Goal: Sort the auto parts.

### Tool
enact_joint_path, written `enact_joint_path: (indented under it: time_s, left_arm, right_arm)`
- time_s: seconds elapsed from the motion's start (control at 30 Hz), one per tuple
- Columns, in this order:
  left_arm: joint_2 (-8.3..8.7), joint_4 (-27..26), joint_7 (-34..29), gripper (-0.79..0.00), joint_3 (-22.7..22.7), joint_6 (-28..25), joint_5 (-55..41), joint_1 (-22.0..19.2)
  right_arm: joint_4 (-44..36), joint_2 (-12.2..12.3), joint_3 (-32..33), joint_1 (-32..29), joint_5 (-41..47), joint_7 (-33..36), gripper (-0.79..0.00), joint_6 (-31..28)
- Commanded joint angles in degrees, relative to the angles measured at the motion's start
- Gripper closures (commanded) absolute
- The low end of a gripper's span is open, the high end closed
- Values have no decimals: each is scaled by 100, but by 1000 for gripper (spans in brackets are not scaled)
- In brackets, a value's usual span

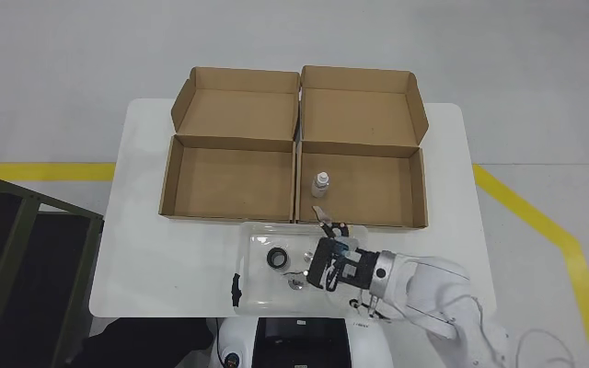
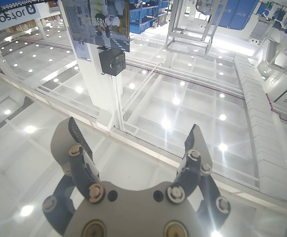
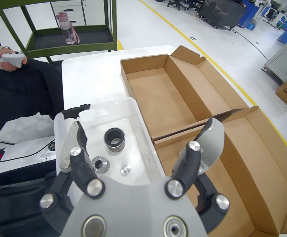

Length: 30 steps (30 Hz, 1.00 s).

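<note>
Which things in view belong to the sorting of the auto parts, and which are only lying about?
Belong to the job:
- clear tray
- black ring, drilled metal cylinder and small metal piece inside it
- empty cardboard box
- second cardboard box, holding a white part

Only lying about:
- green cart
- pink bottle on it

Mirrored print on screen [image 2: 96, 22], logo on banner [image 2: 15, 13]

White table [image 1: 138, 239] bears a cardboard box [image 1: 228, 182], a second box [image 1: 373, 189] and a clear tray [image 1: 260, 287].
</note>
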Motion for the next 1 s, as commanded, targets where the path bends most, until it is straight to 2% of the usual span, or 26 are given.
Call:
enact_joint_path:
  time_s: [0.0,0.43,0.63,0.9,0.97]
  left_arm:
    - [0,0,0,-785,0,0,0,0]
    - [0,0,0,-785,0,0,0,0]
    - [0,0,0,-785,0,0,0,0]
    - [0,0,0,-785,0,0,0,0]
    - [0,0,0,-785,0,0,0,0]
  right_arm:
    - [-20,21,-10,-121,-145,-43,-785,-82]
    - [109,153,102,-646,-890,-157,-785,-449]
    - [380,180,82,-677,-1025,-140,-785,-478]
    - [796,177,78,-416,-924,65,-665,-370]
    - [901,171,47,-339,-876,135,-594,-358]
